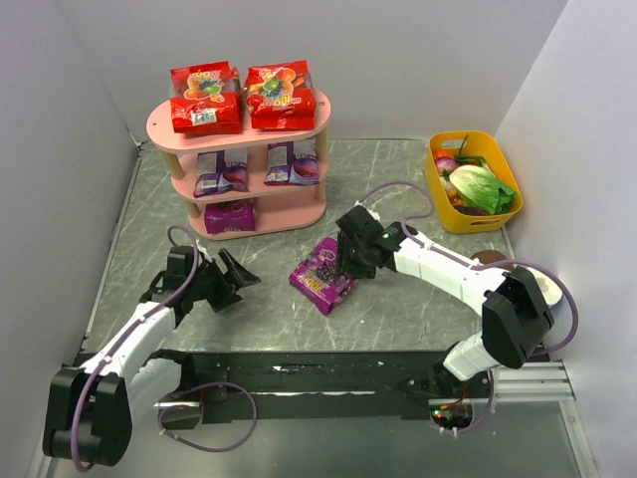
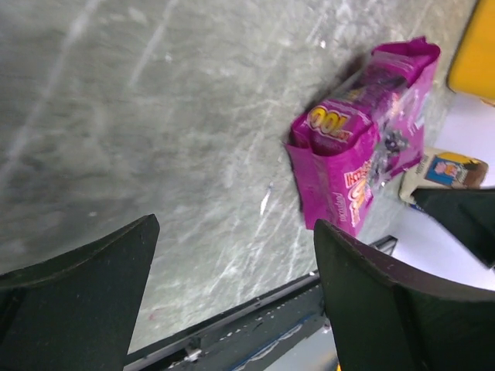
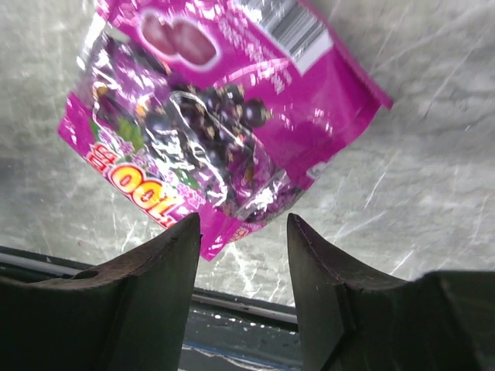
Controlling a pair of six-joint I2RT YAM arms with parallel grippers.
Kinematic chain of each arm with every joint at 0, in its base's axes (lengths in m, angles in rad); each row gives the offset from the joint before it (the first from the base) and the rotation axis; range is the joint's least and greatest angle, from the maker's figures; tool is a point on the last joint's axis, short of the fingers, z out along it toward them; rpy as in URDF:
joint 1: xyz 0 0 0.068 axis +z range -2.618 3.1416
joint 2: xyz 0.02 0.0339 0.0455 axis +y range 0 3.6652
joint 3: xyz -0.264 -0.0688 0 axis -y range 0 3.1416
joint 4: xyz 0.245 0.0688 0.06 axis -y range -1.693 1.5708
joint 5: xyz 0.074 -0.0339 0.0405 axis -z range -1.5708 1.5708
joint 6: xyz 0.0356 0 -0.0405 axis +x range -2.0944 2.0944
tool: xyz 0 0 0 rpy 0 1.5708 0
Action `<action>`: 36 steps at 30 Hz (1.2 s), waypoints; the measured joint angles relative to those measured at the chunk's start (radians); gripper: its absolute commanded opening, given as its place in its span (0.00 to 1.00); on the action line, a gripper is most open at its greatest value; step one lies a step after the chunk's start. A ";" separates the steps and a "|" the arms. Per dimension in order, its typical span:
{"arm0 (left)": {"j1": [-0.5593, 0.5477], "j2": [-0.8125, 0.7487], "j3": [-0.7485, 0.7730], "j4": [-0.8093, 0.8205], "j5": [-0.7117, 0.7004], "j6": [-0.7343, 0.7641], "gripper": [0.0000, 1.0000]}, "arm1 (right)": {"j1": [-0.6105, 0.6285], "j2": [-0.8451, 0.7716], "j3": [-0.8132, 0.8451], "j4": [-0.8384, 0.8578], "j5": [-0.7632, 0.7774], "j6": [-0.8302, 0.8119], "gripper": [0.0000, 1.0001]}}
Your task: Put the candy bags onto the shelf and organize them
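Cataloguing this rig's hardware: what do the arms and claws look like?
The left arm and right arm have white links, black joints, and a looping purple cable each. The left claw and right claw are black with wedge-shaped fingers.

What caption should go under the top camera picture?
Right gripper at the one candy bag left off the pink shelf.

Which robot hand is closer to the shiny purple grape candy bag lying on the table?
The right. The right gripper hovers at the right edge of the shiny magenta-purple grape candy bag, jaws apart. The left gripper sits well off to its left, not touching it.
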 measured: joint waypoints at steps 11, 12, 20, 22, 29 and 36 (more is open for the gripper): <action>-0.236 0.148 -0.008 0.227 -0.031 -0.155 0.87 | -0.115 0.116 0.053 0.116 -0.036 -0.114 0.57; -0.264 0.176 0.001 0.240 -0.039 -0.166 0.87 | -0.120 0.128 0.046 0.126 -0.039 -0.116 0.56; -0.454 0.345 0.097 0.345 -0.113 -0.261 0.86 | -0.124 0.071 -0.122 0.227 -0.056 -0.084 0.56; -0.486 0.350 0.098 0.385 -0.127 -0.277 0.86 | -0.124 0.043 -0.156 0.240 -0.066 -0.067 0.56; -0.555 0.395 0.119 0.481 -0.185 -0.328 0.73 | -0.124 0.026 -0.176 0.246 -0.080 -0.049 0.56; -0.571 0.508 0.154 0.520 -0.241 -0.353 0.41 | -0.124 0.018 -0.180 0.247 -0.090 -0.050 0.56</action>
